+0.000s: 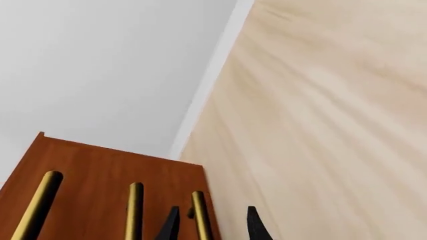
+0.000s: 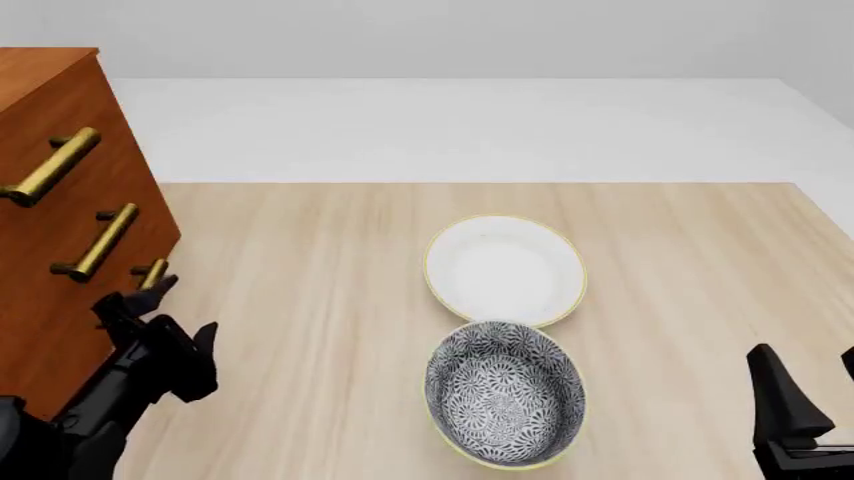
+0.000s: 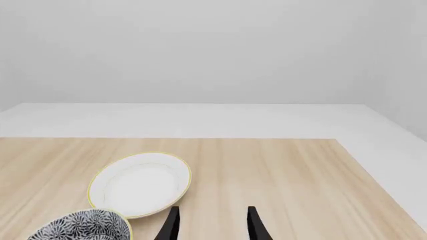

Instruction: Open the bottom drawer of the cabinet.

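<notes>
Left gripper (image 1: 211, 225): jaws parted around the brass bar handle (image 1: 201, 214) of the bottom drawer (image 2: 60, 345) — contact unclear. Right gripper (image 3: 211, 225) open. Beyond, the smooth reddish-brown cabinet (image 2: 60, 200) — three handles. Two oval bowls beside it: patterned (image 2: 505, 392), white (image 2: 505, 270).

pale wood table (image 2: 334, 260), plain grey wall (image 3: 213, 50)

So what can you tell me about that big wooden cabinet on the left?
The cabinet is a tall reddish-brown wooden chest at the table's left edge, partly cut off by the front view. Three brass bar handles run down its front, and all drawers look shut. The left gripper, fingers apart, sits at the lowest handle, one finger either side, not clamped.
</notes>
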